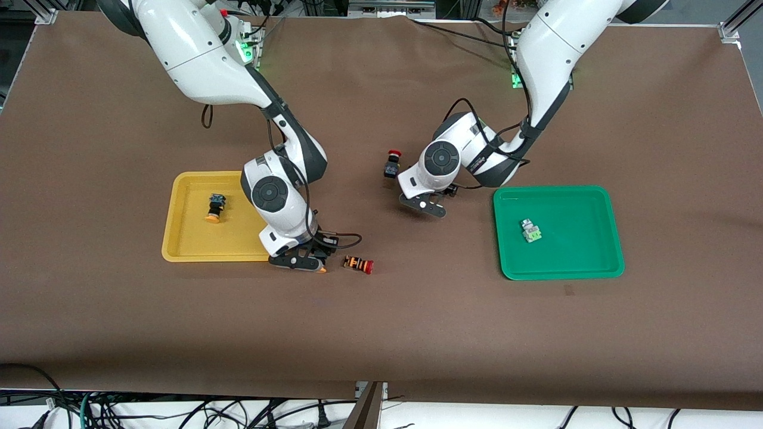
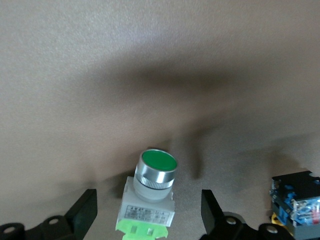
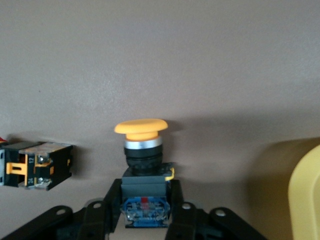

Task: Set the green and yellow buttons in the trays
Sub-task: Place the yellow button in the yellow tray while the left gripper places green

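- My right gripper, beside the yellow plastic tray, is closing on an orange-yellow-capped black button.
- My left gripper straddles, fingers apart, a pale-green-capped silver button.

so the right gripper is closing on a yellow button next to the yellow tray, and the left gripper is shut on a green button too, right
Not quite. The right gripper is closing on the yellow button beside the yellow tray. But the left gripper is open: in the left wrist view its fingers stand apart on either side of the green button, not touching it.
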Tool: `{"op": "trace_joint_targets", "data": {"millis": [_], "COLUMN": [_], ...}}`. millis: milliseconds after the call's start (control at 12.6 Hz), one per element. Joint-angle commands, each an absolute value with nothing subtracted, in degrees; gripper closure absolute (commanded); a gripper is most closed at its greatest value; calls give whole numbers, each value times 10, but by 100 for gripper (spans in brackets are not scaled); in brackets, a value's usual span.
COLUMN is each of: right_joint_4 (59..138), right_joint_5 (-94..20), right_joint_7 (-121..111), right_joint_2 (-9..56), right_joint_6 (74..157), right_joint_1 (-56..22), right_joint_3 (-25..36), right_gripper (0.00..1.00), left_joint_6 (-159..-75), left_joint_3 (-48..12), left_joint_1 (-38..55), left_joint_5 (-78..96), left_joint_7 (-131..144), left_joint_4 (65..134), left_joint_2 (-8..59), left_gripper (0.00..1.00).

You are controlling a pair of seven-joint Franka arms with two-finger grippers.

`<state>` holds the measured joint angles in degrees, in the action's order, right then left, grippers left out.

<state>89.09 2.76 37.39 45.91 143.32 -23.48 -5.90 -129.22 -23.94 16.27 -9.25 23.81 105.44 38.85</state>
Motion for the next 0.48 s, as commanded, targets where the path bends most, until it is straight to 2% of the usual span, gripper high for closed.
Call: {"op": "trace_joint_targets", "data": {"millis": [0,238,317,397], "right_joint_4": [877,879,896,926], "right_joint_5": [40,37,37,37], "right_joint_7": [368,300,274,246], "right_joint_2": [440,379,357,337], "right_joint_6": [1386,1264,1213,1196], "right_joint_1": [-224,-195,-182,-164], "right_joint_3": [-58,-58,-58,-58], "right_gripper": [99,99,99,99], "left_joint_6": [-1296,-1249,-1216,-1174], "left_joint_3": [-243,-241,-241,-240], "left_joint_1": [167,170,164,150], "left_joint_5": [-107,-108,-108,-109], "left_joint_7": [289,296,289,267], "left_joint_4": [1064,1052,1042,1023], "left_joint_2": [374,358,344,330], "left_gripper": [100,100,100,100]}}
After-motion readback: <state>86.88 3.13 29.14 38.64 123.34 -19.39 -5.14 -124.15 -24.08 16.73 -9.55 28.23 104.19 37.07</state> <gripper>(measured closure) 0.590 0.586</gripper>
